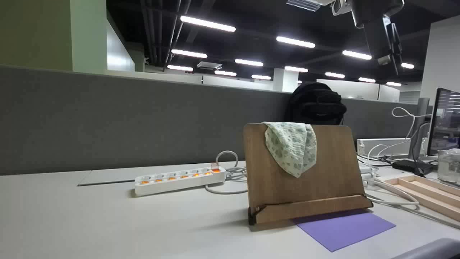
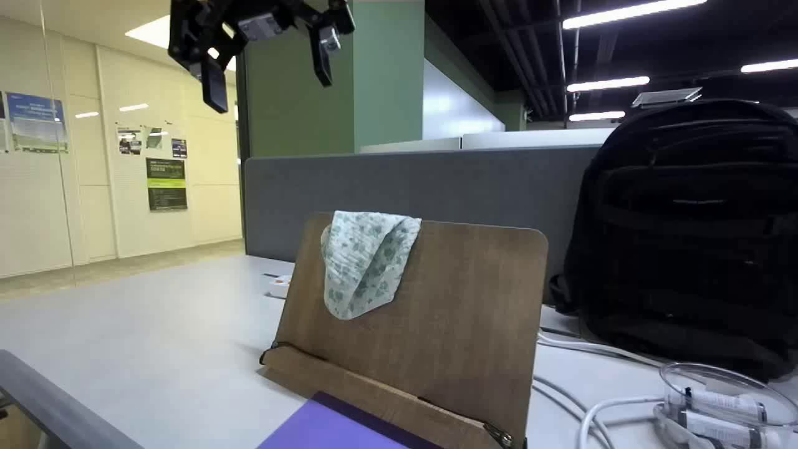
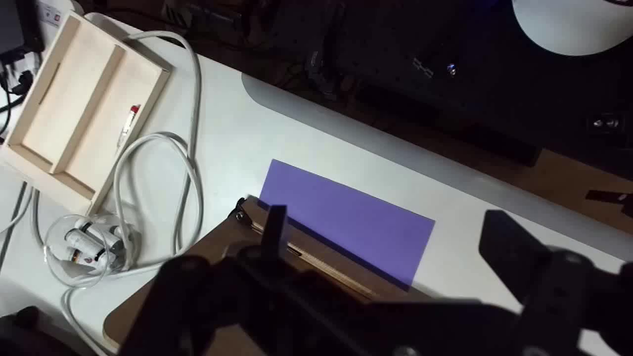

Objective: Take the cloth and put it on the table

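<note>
The cloth, pale green and white with a leaf pattern, hangs over the top edge of the upright wooden board stand. It shows in both exterior views, its lower part draped down the board's front. In the wrist view the cloth cannot be seen. The table is the light grey-white surface under the stand; it shows in the wrist view too. My gripper is high above the table and apart from the cloth. Its fingers are spread wide with nothing between them, also in the wrist view.
A purple sheet lies at the stand's foot. A white power strip and cables are beside the stand. A wooden tray and a clear container with small bottles are on its other side. A black backpack stands behind.
</note>
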Tool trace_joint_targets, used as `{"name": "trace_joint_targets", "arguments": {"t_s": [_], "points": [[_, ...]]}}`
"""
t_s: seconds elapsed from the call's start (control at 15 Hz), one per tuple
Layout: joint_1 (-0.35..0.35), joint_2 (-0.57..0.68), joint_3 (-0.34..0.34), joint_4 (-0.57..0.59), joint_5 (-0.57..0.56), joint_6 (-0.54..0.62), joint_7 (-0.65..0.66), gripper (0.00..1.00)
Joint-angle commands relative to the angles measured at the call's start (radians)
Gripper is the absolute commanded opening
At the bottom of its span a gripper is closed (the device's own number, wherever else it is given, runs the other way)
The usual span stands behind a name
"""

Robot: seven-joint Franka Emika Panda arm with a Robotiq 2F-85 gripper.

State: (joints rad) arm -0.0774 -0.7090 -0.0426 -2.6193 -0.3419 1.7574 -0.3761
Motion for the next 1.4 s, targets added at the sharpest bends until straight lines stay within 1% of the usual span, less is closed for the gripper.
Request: {"name": "trace_joint_targets", "arguments": {"t_s": [0.0,0.6,0.67,0.73,0.87,1.0,1.13,1.2,1.33], "points": [[0.032,0.000,-0.026,0.003,-0.015,-0.008,0.016,1.00],[0.032,0.000,-0.026,0.003,-0.015,-0.008,0.016,1.00],[0.028,0.000,-0.012,-0.003,-0.031,0.003,0.041,1.00],[0.031,0.002,-0.013,-0.004,-0.039,0.020,0.047,1.00],[0.024,0.032,-0.024,0.008,-0.033,0.071,0.081,1.00],[0.011,0.080,-0.041,0.020,-0.025,0.147,0.110,1.00],[0.006,0.141,-0.072,0.033,0.003,0.228,0.113,1.00],[0.007,0.170,-0.089,0.039,0.027,0.267,0.106,1.00],[0.022,0.234,-0.133,0.056,0.112,0.339,0.063,1.00]]}}
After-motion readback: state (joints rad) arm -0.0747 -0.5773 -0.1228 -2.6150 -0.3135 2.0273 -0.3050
